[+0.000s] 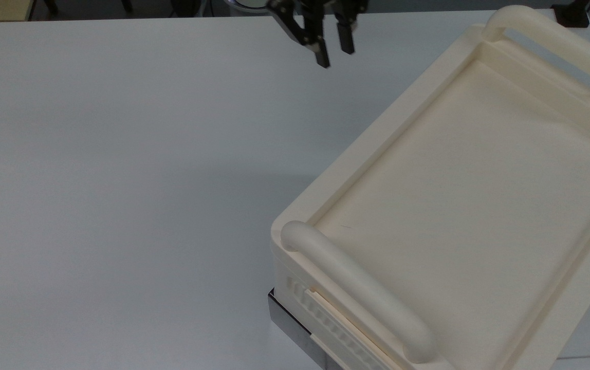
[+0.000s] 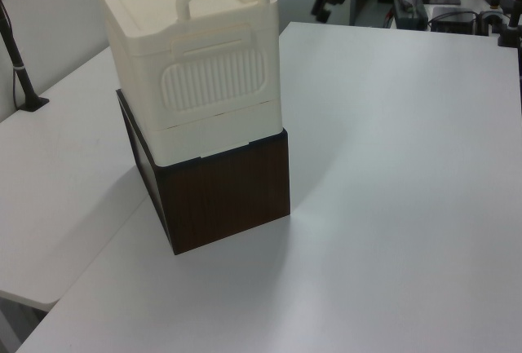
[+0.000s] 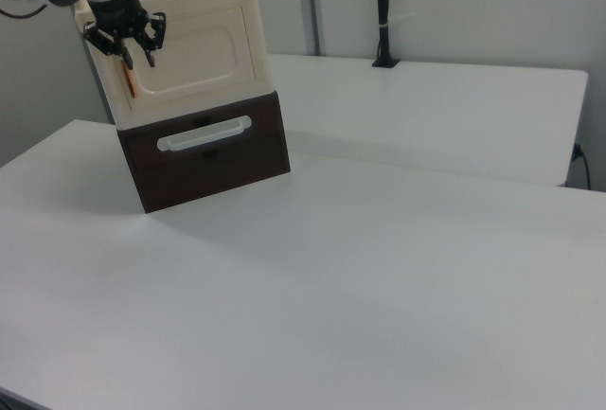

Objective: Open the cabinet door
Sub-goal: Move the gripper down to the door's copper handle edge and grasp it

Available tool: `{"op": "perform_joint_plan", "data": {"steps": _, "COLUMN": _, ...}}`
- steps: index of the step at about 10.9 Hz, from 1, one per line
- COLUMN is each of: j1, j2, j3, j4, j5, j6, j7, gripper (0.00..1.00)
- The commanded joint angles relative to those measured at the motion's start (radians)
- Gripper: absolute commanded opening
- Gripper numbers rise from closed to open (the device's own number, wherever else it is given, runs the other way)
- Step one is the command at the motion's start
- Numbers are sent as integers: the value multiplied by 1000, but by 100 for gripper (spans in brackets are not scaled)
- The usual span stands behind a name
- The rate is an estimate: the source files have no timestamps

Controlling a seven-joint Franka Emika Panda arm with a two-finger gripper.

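The thin flat cream cabinet door, w/ a small copper bar handle near its edge on the right view's left, sits shut & flush on the front of the cream plastic cabinet. Cabinet has a recessed tray-like top and thick rounded cream handles at both ends; a ribbed panel shows on its side in the left view. It stands on a dark brown wood-grain box w/ a pale bar pull on its front. Box rests on the white counter.

The black two-finger tool hangs over the counter near the top view's upper edge, fingers spread w/ a clear gap, pinching nothing. In the right view it hovers in front of the door by the copper handle; can't tell if touching.
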Motion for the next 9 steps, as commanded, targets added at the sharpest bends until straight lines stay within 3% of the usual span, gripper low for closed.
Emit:
{"op": "perform_joint_plan", "data": {"steps": 1, "j1": 10, "j2": 65, "j3": 65, "j4": 28, "j5": 19, "j6": 123, "j7": -26, "gripper": 38}}
{"op": "perform_joint_plan", "data": {"steps": 8, "j1": 37, "j2": 152, "j3": 130, "j4": 80, "j5": 16, "j6": 239, "j7": -15, "gripper": 38}}
{"op": "perform_joint_plan", "data": {"steps": 9, "j1": 39, "j2": 162, "j3": 133, "j4": 80, "j5": 16, "j6": 261, "j7": -15, "gripper": 28}}
